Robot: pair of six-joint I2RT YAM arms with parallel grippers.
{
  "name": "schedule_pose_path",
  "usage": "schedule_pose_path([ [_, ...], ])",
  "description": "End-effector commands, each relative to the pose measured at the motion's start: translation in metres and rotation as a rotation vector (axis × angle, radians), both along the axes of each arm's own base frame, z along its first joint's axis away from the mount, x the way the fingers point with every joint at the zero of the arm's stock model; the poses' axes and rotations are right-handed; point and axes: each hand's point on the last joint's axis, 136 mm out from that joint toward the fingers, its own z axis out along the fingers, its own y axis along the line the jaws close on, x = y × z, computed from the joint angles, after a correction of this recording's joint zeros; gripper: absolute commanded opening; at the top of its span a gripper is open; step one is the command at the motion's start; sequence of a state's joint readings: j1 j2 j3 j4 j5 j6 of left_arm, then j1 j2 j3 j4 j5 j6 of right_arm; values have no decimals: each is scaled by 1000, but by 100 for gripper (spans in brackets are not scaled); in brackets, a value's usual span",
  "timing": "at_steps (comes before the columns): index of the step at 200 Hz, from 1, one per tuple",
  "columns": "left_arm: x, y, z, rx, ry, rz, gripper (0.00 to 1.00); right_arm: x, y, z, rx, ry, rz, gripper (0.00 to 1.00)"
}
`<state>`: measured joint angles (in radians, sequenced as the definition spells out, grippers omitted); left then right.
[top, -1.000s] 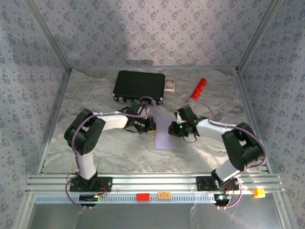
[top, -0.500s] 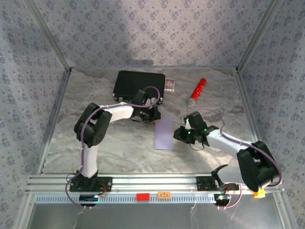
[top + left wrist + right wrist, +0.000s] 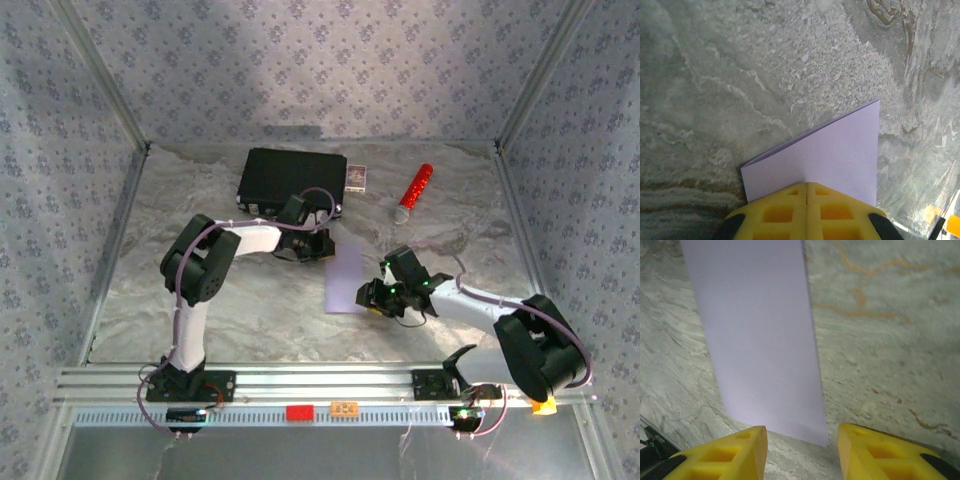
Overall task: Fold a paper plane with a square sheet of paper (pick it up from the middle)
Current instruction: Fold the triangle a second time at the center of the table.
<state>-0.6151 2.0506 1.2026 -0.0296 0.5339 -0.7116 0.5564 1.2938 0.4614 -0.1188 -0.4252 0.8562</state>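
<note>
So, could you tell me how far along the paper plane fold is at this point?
Done: the square sheet of paper lies folded in half, a narrow doubled strip. In hand: the left gripper is shut at its far end; the right gripper stands open at its near edge. Left: nose corners and wings; no point yet.

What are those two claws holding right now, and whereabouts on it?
The left gripper is shut on the folded lilac paper sheet, apparently pinching its left long side near the far end. The right gripper is open at the near end, holding nothing.
</note>
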Motion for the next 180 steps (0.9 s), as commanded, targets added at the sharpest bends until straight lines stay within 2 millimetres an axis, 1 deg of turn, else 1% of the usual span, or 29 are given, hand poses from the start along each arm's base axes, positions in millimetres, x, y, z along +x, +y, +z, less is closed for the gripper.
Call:
schedule_pose_path([
  [1, -26, 27, -38, 119, 110, 29, 4, -10, 3, -6, 29, 56, -15, 44],
  [24, -27, 27, -38, 120, 114, 33, 4, -15, 11, -5, 68, 72, 0, 42],
  [46, -26, 26, -35, 116, 110, 35, 4, -18, 15, -6, 72, 79, 7, 39],
  [83, -26, 26, -32, 118, 106, 41, 4, -21, 17, -6, 79, 86, 5, 38],
  [119, -27, 27, -32, 118, 107, 48, 4, -24, 14, -9, 55, 97, -5, 39],
  [138, -27, 26, -33, 114, 113, 52, 3, -20, 18, -8, 68, 91, -4, 39],
  [163, -28, 26, -33, 112, 117, 56, 4, -11, 28, 0, 103, 65, 3, 38],
  [180, -29, 27, -34, 113, 120, 57, 4, -3, 31, 6, 113, 39, -5, 38],
])
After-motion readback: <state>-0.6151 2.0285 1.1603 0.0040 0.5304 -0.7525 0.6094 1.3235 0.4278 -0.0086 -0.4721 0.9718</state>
